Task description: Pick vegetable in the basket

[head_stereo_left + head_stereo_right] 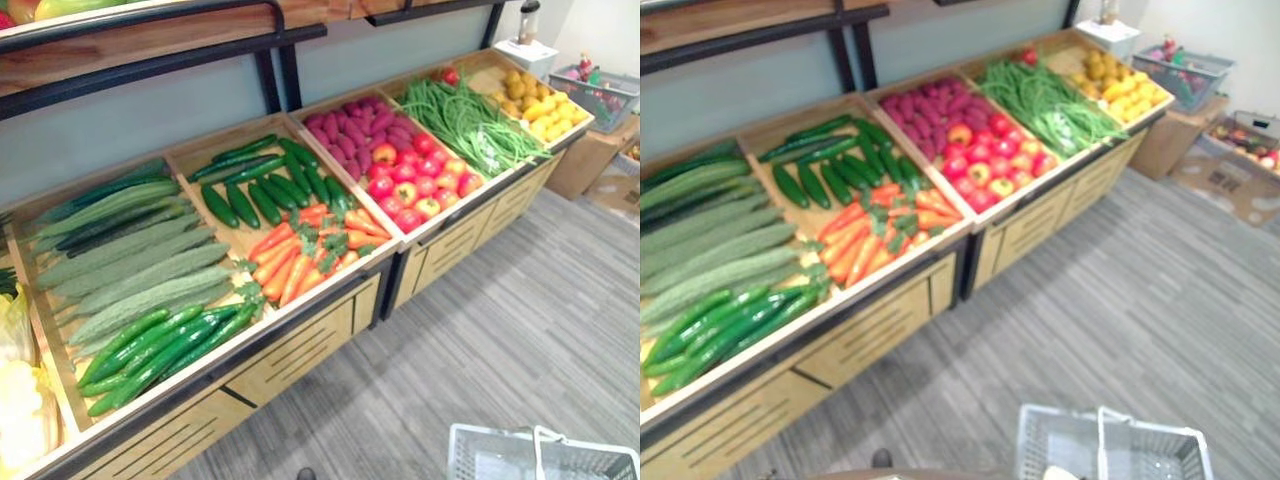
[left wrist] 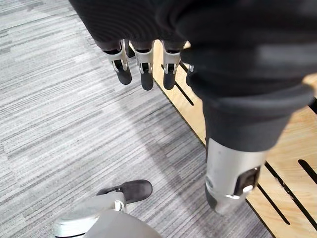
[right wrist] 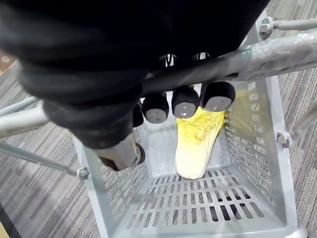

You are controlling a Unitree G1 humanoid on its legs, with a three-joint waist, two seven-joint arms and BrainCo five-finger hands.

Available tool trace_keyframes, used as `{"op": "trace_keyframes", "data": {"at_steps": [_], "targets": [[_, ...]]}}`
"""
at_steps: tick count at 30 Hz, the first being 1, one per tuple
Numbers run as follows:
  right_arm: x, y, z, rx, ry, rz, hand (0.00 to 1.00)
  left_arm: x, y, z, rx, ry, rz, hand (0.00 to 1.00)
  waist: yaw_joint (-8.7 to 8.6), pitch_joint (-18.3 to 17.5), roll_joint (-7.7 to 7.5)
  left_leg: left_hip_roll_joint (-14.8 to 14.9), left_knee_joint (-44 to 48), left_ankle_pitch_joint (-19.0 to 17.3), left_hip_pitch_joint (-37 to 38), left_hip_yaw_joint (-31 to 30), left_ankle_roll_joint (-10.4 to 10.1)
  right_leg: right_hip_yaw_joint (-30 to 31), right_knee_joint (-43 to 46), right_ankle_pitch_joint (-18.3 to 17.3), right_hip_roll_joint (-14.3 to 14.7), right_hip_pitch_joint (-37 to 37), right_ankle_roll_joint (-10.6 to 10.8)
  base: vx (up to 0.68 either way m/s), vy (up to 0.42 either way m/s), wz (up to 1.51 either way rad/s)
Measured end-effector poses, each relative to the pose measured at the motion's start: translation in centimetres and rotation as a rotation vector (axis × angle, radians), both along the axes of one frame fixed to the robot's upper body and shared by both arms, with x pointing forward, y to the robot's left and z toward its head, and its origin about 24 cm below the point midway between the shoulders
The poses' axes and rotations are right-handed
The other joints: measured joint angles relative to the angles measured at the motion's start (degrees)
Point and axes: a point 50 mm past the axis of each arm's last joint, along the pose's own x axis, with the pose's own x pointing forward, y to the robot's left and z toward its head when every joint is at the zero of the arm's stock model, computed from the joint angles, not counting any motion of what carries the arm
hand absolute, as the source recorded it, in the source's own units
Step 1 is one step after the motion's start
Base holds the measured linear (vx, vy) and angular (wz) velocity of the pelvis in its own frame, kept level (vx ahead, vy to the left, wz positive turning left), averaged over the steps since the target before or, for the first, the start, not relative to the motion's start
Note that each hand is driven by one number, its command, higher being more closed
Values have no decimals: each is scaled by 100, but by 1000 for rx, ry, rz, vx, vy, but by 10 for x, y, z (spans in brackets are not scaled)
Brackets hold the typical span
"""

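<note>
A grey plastic basket (image 3: 252,148) hangs from my right hand (image 3: 185,103), whose fingers are curled round its metal handle (image 3: 277,52). A yellow-white cabbage (image 3: 195,144) lies inside it. The basket's rim (image 1: 540,455) shows at the lower right of the eye views. My left hand (image 2: 143,64) hangs with straight fingers over the floor beside the wooden stand (image 2: 292,148), holding nothing. On the stand lie carrots (image 1: 300,255), dark cucumbers (image 1: 265,185), long pale gourds (image 1: 130,260) and glossy green vegetables (image 1: 160,350).
Further right the stand (image 1: 300,350) holds purple sweet potatoes (image 1: 360,130), red fruit (image 1: 415,180), green beans (image 1: 470,125) and yellow fruit (image 1: 540,105). A second basket (image 1: 600,90) sits on a cardboard box (image 1: 590,160) at the far right. Grey carpet (image 1: 500,330) runs before the stand.
</note>
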Motion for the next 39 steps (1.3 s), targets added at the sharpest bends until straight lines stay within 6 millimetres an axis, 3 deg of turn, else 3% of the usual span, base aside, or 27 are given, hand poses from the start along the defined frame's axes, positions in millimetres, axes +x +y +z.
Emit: {"op": "trace_keyframes", "data": {"at_steps": [13,20,26,32,39], "targets": [[35,-29,17,-56,-157,-40,100,-5,3,1,5,14,-77,0,18,-5,-3,63,-10,4,-7,3,4,56,125,65,50,-94,-49,-23,3,-1],[53,-52,33,-108,-235,-33,100,-13,3,1,2,38,-100,0,20,-19,105,-2,-9,0,-15,21,20,82,50,58,-11,-107,-46,-15,4,-1],[67,-59,42,-131,-296,-19,100,-18,3,1,-11,46,-105,0,12,-41,146,-10,28,-52,-7,104,31,159,1,82,-9,-106,-11,34,-3,-7],[73,-73,53,-175,-324,1,100,-16,2,1,-12,36,-119,0,2,-82,211,10,29,-55,-6,13,31,157,110,99,4,-156,7,8,-1,0],[76,-71,54,-187,-320,37,100,-16,0,1,-15,36,-130,0,-4,-77,252,-21,0,-22,-59,-108,71,111,199,155,-34,-235,12,-61,-6,2]]}}
